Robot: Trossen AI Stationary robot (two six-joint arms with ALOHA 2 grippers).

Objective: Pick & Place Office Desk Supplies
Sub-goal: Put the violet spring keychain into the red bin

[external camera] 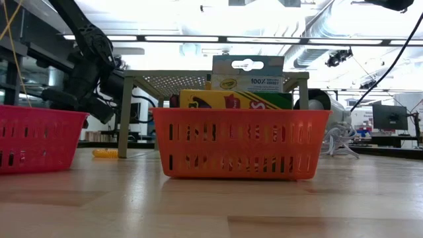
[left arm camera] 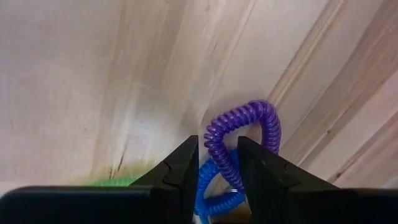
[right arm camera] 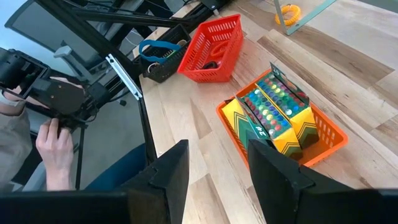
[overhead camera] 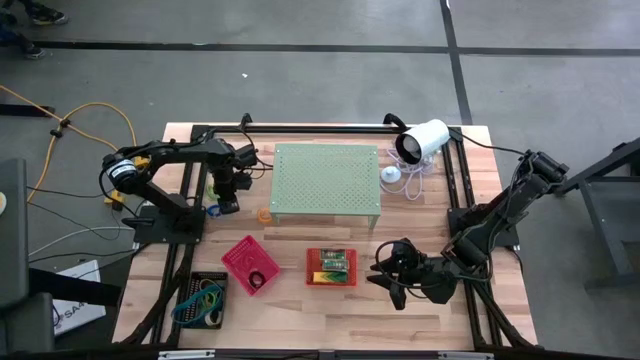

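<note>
The left end effector, low over the bench beside the pale green perforated stand, is part open over a purple coiled loop and a blue coiled loop, while the right end effector hovers empty, fingers parted, near the orange tray of crayon packs.

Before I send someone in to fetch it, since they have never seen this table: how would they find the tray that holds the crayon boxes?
Start at the pale green perforated stand in the middle of the wooden table. On the near side of it lies a row of three square trays; take the orange-red tray, next to the right hand. Unlike the pink tray and black tray, it holds yellow-and-green crayon boxes.
</note>
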